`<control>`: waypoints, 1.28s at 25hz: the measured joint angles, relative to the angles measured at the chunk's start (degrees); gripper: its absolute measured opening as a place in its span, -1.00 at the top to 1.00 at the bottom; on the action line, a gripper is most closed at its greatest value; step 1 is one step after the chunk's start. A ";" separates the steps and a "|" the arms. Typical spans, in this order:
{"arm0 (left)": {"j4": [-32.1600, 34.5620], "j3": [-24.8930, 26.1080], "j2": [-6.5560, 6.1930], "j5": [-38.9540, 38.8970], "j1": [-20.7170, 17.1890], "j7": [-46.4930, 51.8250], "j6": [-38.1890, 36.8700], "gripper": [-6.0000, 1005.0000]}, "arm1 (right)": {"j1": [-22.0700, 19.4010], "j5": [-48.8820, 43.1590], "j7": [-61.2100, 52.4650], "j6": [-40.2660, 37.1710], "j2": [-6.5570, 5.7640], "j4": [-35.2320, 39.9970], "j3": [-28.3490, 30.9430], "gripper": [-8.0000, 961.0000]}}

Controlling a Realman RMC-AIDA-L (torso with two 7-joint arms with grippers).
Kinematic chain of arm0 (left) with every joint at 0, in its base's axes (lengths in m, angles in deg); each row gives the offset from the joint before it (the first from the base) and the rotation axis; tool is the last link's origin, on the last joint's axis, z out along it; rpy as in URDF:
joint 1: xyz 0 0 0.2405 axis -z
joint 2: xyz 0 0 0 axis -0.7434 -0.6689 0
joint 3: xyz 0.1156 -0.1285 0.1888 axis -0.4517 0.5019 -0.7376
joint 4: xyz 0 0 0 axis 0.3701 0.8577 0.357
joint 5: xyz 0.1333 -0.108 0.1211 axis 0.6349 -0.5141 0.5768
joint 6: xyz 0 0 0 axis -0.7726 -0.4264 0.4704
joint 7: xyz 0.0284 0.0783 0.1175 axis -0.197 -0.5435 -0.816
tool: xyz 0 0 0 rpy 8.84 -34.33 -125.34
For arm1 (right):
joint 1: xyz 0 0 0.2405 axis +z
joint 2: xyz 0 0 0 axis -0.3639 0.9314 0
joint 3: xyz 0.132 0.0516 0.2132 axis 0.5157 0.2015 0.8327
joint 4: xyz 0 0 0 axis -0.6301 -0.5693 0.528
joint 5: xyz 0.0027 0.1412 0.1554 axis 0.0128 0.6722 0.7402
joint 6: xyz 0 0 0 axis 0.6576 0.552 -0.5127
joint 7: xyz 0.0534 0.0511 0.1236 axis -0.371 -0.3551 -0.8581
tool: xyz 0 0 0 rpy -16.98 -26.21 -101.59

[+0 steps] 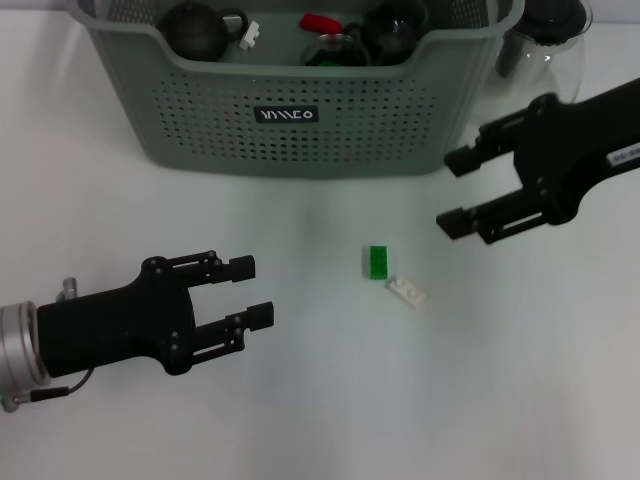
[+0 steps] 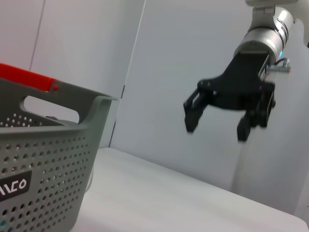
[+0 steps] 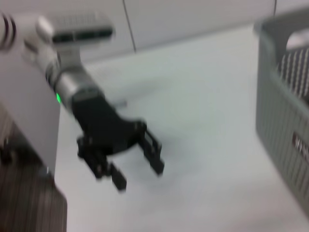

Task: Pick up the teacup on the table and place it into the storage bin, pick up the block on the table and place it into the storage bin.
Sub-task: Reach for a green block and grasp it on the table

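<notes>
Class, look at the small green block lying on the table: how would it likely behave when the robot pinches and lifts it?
The green block looks like a flat plastic brick, so probably rigid and light. Lying low, it shouldn't roll, though it may slide. A white piece lies close by and could get nudged.

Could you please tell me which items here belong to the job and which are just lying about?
Job: storage bin; green block and white block on the table; open left gripper; open right gripper.

Lying about: glass jug beside the bin; dark teapot inside it.
</notes>
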 joint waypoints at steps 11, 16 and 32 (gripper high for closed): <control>-0.02 0.00 0.00 -0.05 -0.14 -0.07 0.19 -0.14 | 6.01 -12.26 -6.23 0.98 0.90 -4.15 -11.10 -0.53; -0.01 0.00 0.12 -0.05 -0.13 -0.10 0.92 -0.14 | 5.74 -12.40 -2.36 5.84 0.91 -7.47 -18.31 -0.52; 0.00 -0.01 0.35 -0.05 -0.18 -0.15 1.48 -0.14 | 6.63 -8.74 0.04 26.14 1.28 -21.97 -24.81 -0.52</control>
